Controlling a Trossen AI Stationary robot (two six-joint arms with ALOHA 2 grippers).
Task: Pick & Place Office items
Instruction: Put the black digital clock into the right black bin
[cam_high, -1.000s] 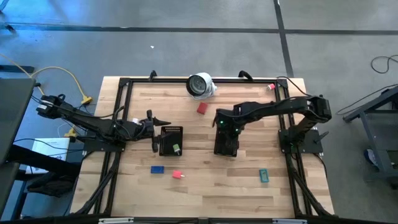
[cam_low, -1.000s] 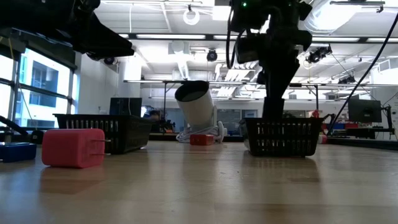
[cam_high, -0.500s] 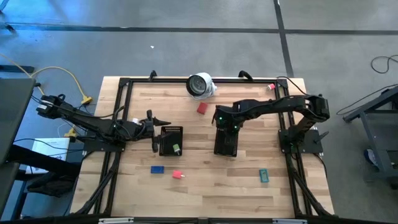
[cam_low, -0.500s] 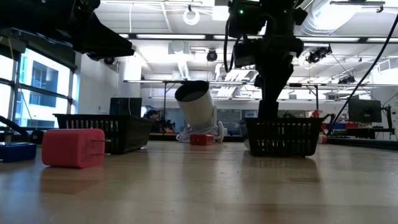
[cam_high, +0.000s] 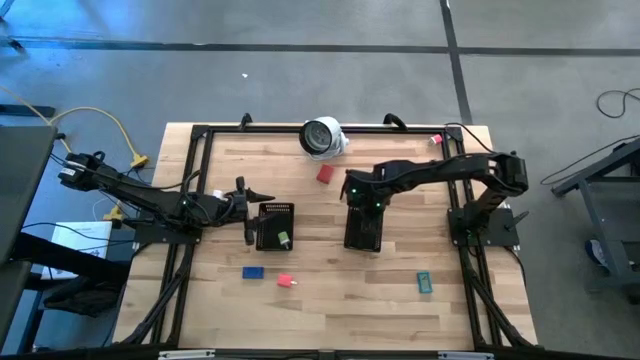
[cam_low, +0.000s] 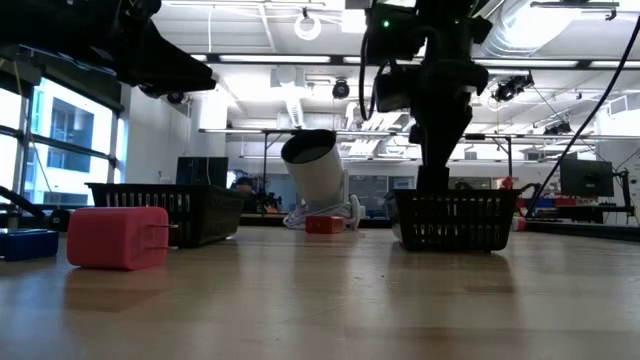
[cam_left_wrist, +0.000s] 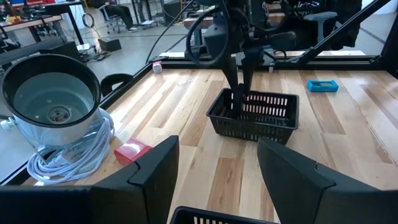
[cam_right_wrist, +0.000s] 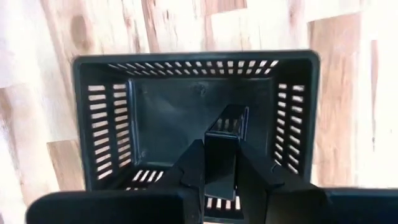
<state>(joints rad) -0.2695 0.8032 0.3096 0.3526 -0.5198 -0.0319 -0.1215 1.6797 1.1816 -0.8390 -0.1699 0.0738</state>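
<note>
Our right gripper (cam_right_wrist: 221, 154) has only nudged toward 9 o'clock since a second ago. It's still down in the right mesh tray (cam_right_wrist: 102, 124), pinching a dark brown piece (cam_right_wrist: 221, 165), so release looks close. The left gripper (cam_high: 246, 203) sits spread wide at 9 o'clock of the left tray (cam_high: 270, 215)

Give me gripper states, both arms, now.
Left gripper: open, empty, beside the left black mesh tray.
Right gripper: shut on a small dark block, inside the right black mesh tray.

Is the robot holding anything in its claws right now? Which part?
The right gripper pinches a small dark piece by its two sides, over the black tray. The left gripper is open and holds nothing.
</note>
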